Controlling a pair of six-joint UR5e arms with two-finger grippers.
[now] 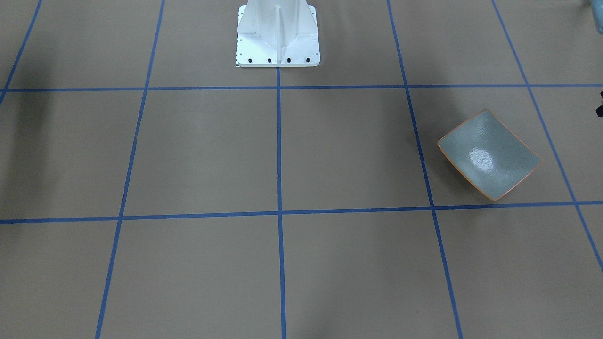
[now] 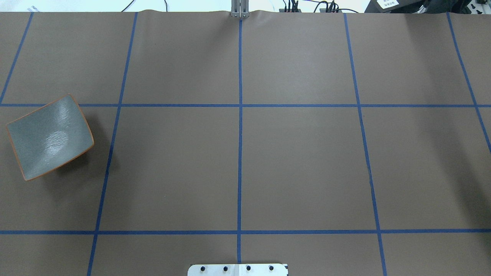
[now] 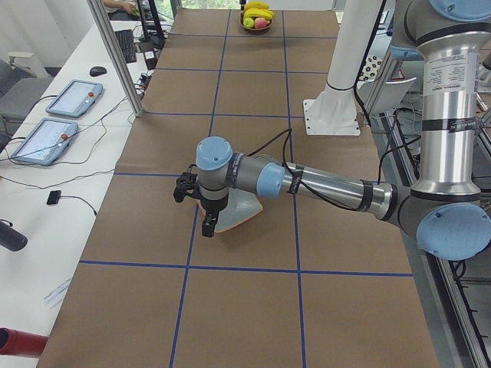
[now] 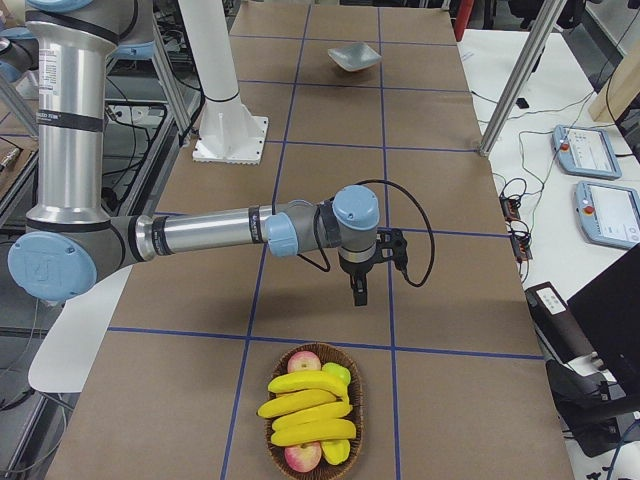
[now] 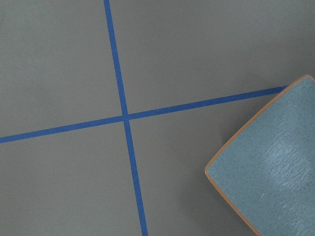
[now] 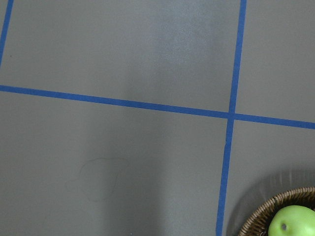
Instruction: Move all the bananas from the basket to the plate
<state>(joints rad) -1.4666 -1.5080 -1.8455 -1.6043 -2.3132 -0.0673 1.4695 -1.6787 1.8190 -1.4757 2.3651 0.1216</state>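
The bananas (image 4: 305, 408) lay stacked among apples (image 4: 303, 362) in the basket (image 4: 358, 395) at the right end, the plate (image 2: 50, 137) bare at the left; whether the right gripper (image 4: 358, 290) was open could not be told, but the left gripper (image 3: 209, 226) was open; a glossy banana might slip when pinched, dragging neighbours.

Left tool (image 3: 208, 227) and right tool (image 4: 358, 293) point down from level, outstretched forearms.

Overhead and front-facing cameras look steeply down from opposite sides, sharing the plate (image 2: 50, 138); the left wrist camera (close, facing straight down) sees its corner below the left gripper (image 3: 209, 228)
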